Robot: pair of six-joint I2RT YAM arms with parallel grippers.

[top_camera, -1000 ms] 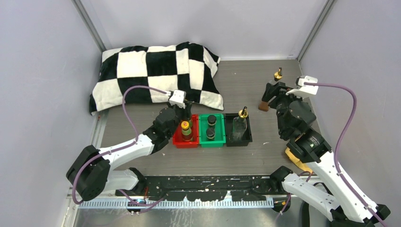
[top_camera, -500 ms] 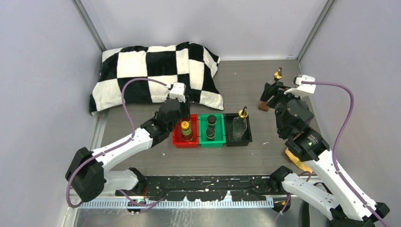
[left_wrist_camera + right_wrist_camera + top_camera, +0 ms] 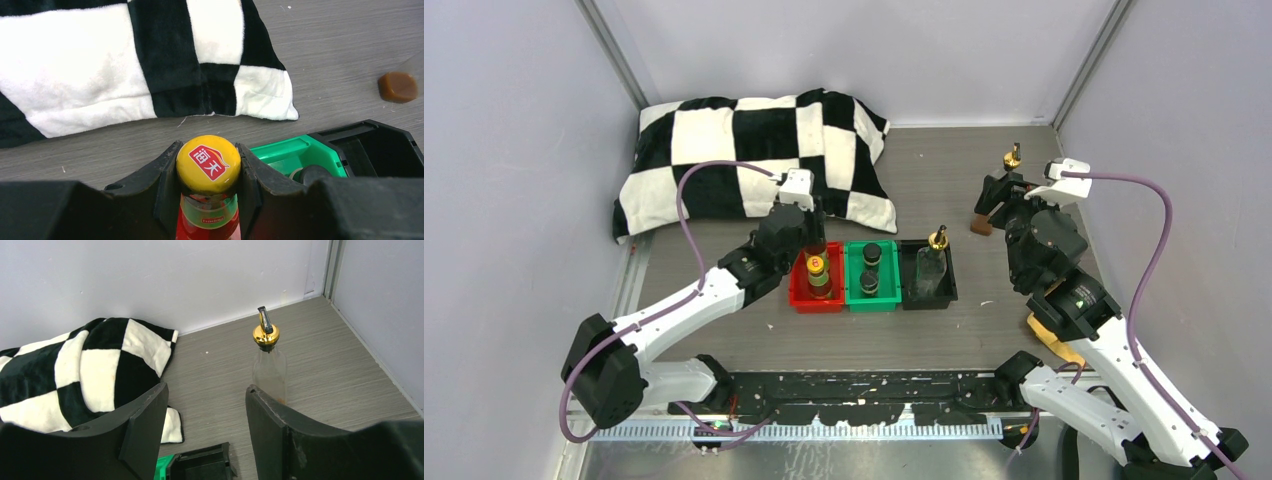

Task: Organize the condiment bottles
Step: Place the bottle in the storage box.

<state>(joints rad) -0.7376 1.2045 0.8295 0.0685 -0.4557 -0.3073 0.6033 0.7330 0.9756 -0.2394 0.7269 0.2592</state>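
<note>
Arm [image 3: 694, 305] outstretched, left fingers [image 3: 162, 177] clamping yellow-capped bottle [image 3: 208, 162]

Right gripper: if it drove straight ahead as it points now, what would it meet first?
Probably the back wall, with the clear glass bottle off to the right of its path; depth unclear.

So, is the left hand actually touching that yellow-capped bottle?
Touching. In the left wrist view the left hand clamps the yellow-capped bottle at its cap, both fingers pressed flush, no gap.
</note>
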